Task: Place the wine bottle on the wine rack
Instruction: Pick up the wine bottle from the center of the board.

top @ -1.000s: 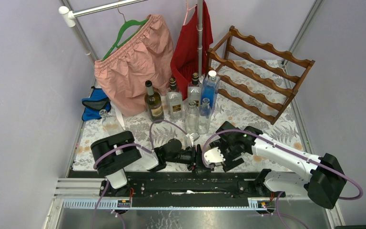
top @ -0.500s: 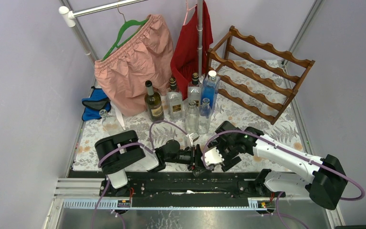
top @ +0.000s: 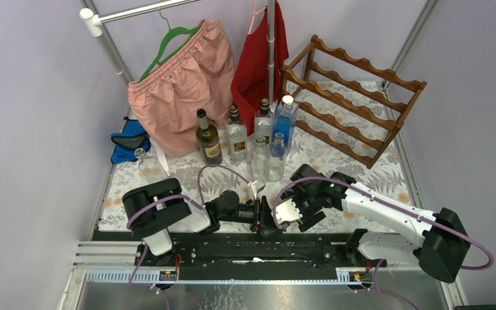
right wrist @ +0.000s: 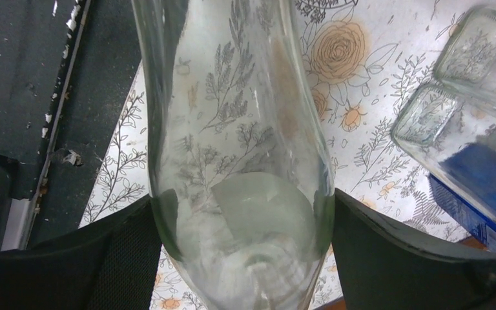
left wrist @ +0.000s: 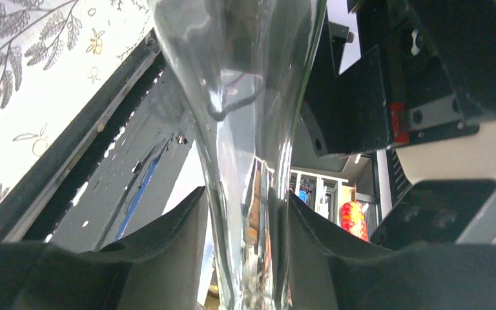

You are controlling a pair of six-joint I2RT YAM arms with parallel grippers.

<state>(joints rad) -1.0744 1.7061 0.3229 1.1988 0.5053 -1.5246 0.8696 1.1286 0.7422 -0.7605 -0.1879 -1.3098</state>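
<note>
While the right gripper (right wrist: 242, 213) is clamping the clear wine bottle (right wrist: 232, 116) at its body, the left gripper (left wrist: 247, 206) is open around its neck.

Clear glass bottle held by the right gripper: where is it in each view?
Top external: lower centre, clear glass bottle between left gripper and right gripper, hard to make out.
Left wrist: centre, narrow neck running top to bottom.
Right wrist: centre, wide body.
Shared landmark: floral tablecloth, in all three.
</note>
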